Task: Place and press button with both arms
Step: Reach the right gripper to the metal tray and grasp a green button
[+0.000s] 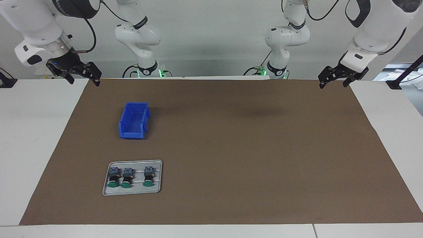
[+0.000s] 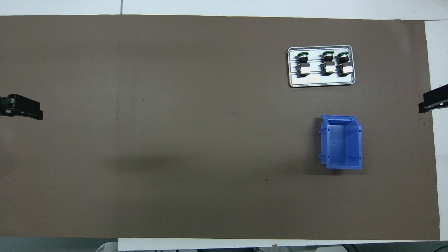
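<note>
We see three push-button switches lying in a row on a grey tray (image 1: 106,189), toward the right arm's end of the table and farther from the robots than the blue plastic bin (image 1: 134,120). Each switch lies on its side with its green cap pointing away from the robots. Two of them, the end button (image 1: 114,178) and the middle button (image 1: 127,178), lie just beside each other, while the third button (image 1: 148,177) lies a little apart, on the side of the tray toward the left arm's end. The bin stands upright on the brown mat (image 1: 251,148) with nothing in it, apart from the tray.

The right gripper (image 1: 84,77) hangs over the middle of the mat's edge at the right arm's end, holding nothing, its fingers apart. The left gripper (image 1: 333,79) hangs over the matching spot at the left arm's end, also with fingers spread and nothing between them. Both arms wait, well apart from the tray and bin.

The two white arms' green-lit bases stand between the grippers at the table's edge.
</note>
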Robot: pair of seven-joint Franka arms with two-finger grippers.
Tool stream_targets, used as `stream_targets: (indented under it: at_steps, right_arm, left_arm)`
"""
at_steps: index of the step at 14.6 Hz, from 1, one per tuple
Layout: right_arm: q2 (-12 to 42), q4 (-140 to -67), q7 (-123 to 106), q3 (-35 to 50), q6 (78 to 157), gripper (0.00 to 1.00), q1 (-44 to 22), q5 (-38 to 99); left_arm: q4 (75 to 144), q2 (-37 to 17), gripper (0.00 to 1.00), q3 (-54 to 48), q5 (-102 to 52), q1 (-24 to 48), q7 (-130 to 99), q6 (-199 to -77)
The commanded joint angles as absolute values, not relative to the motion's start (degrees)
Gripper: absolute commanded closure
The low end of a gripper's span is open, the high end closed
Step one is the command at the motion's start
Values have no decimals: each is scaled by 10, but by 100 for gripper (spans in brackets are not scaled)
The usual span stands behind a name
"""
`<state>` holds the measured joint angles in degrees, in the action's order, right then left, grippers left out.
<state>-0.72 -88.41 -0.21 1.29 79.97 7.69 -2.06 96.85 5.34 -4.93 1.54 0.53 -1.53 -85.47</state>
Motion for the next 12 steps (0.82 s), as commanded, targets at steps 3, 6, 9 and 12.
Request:
stream_targets:
  at_steps: [3,6,9,12]
  right_arm:
    - [-8,-886,-16,16,807,0,81,-19]
    - [-11,-889,-9,16,806,0,81,-18]
    - [-14,-893,-10,16,811,0,80,-11]
    - [-14,-894,-18,17,810,0,80,-11]
  left_arm:
    - [983,68,0,-47,23,10,-9,-862]
    - [983,69,0,-47,23,11,-13,-858]
    - [983,68,0,-47,23,11,-14,-856]
    - [983,68,0,-47,23,11,-14,-855]
